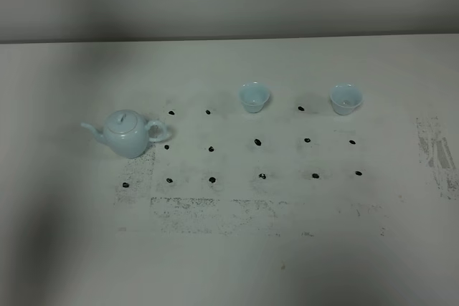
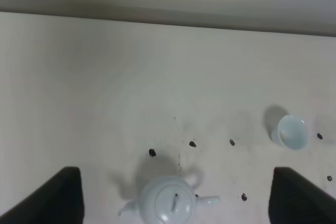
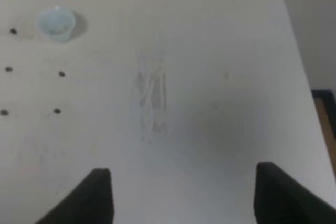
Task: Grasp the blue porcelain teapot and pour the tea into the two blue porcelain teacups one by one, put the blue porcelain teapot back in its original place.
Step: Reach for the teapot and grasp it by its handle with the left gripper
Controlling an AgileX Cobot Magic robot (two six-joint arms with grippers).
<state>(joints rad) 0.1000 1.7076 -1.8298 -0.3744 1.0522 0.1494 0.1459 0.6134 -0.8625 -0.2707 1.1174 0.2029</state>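
Note:
The blue porcelain teapot stands upright on the left of the white table, lid on, spout pointing left and handle right. The two blue porcelain teacups stand upright further back, centre and right. Their insides look pale, and no tea shows. Neither gripper shows in the exterior view. My left gripper hangs open high above the teapot, with one teacup off to the side. Over bare table my right gripper is open and empty, far from the right teacup.
A grid of small black dots marks the table between the teapot and the cups. Scuffed grey patches lie near the front and right. The table's far edge meets a wall. Its right edge drops off beside my right gripper.

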